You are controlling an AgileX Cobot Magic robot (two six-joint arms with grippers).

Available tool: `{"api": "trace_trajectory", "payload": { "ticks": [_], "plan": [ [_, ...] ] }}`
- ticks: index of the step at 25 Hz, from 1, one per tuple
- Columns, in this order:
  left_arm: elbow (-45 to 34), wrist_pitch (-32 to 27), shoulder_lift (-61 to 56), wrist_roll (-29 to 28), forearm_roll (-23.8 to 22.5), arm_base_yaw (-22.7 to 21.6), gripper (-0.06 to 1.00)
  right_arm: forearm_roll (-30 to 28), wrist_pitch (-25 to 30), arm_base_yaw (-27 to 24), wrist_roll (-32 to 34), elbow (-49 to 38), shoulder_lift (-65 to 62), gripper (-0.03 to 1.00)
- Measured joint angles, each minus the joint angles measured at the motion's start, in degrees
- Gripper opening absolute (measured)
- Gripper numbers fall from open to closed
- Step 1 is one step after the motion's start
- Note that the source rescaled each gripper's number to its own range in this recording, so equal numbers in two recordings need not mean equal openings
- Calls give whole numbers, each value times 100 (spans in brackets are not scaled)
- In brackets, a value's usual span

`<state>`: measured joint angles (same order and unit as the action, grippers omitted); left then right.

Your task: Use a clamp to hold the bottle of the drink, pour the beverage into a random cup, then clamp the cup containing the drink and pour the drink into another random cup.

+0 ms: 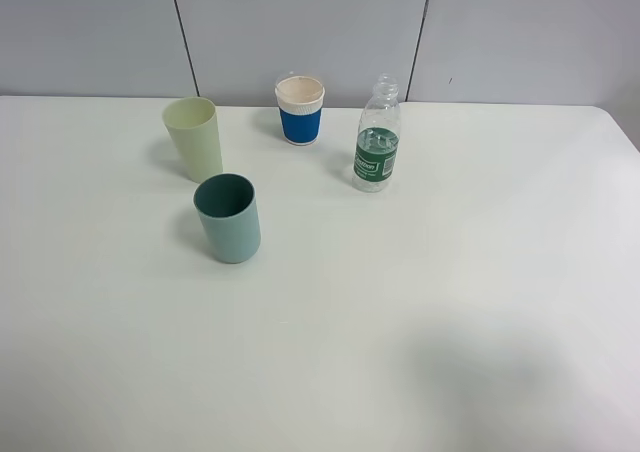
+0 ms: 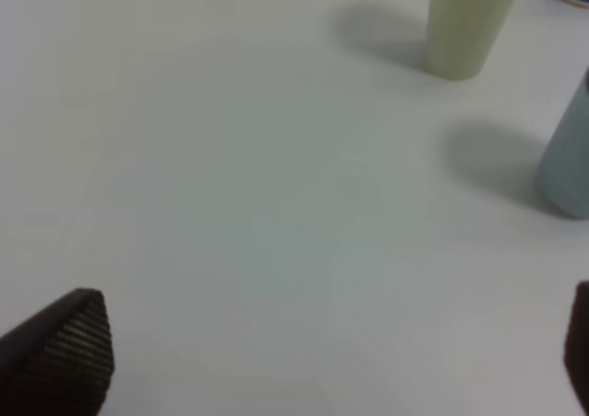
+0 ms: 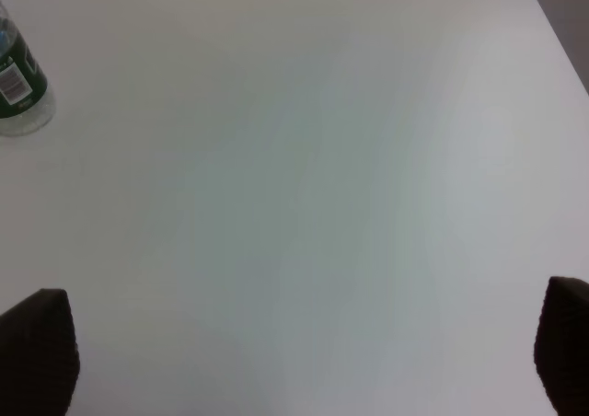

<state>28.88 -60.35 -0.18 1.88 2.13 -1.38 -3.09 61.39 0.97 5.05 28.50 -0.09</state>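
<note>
Nearest to me, both arms hang back over bare parts of the white surface (image 1: 470,302). The left end effector (image 2: 331,361) is spread wide, its two dark ribbed fingertips (image 2: 64,352) far apart and nothing between them. The right end effector (image 3: 304,361) is spread just as wide over its own stretch of the surface, also holding nothing.

A little farther in, on the left half, the teal cup (image 1: 228,218) stands upright, well apart from either end effector. I cannot make out whether anything is in it. Just behind it and slightly to the left stands the pale yellow-green cup (image 1: 194,137), upright, near the teal one but not touching it; both show in the left wrist view.

Farther back toward the wall (image 1: 300,32), the white paper cup with a blue sleeve (image 1: 300,110) stands upright near the middle. To its right, apart from it, the bottle (image 1: 377,139) stands upright without a cap, green label facing out, and clear beverage (image 1: 376,175) sits in its lower part.
</note>
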Motion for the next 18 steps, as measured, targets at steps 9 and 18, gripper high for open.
{"api": "trace_trajectory", "payload": {
  "ticks": [9, 18],
  "plan": [
    [0, 0, 0, 5, 5, 0, 99, 0, 0, 0, 0, 0, 0, 99],
    [0, 0, 0, 5, 5, 0, 100, 0, 0, 0, 0, 0, 0, 99]
  ]
}}
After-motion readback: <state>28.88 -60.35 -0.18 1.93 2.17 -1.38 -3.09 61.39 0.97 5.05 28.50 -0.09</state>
